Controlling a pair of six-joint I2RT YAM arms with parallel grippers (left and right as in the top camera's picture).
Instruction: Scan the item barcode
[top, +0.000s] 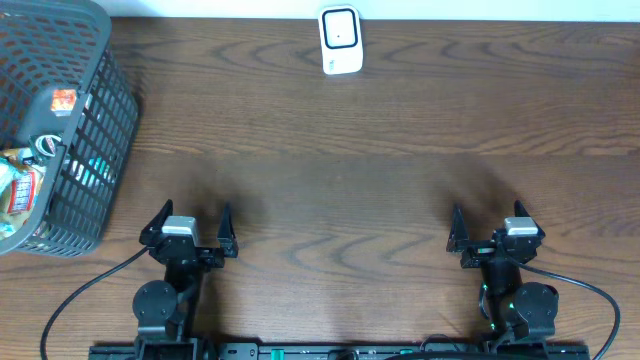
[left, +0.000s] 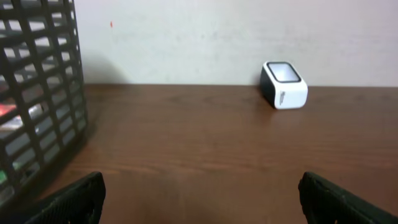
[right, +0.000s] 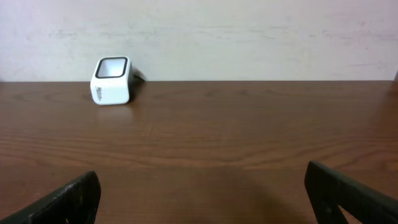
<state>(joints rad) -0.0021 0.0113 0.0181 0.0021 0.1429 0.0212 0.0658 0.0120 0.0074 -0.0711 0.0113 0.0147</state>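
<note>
– So, left to right: where's the thing to scan?
– Inside the grey mesh basket (top: 95, 150) at the left edge of the table (top: 400, 130). A few packets (top: 18, 190) lie heaped in it, none lifted out. Which one bears a readable barcode, I cannot tell.
– And the arms?
– The left gripper (top: 195, 212) sits near the front edge, just right of the basket, jaws spread wide and holding nothing. The white scanner (top: 340, 42) stands at the far edge, about the middle. The right gripper (top: 487, 214) is likewise wide and empty, well apart from everything.
– What might go wrong?
– Reaching in, a finger could catch the mesh wall and drag or tip the basket. A crinkly packet may slip from a shallow pinch, or come up with its barcode turned away from the scanner's window.
</note>
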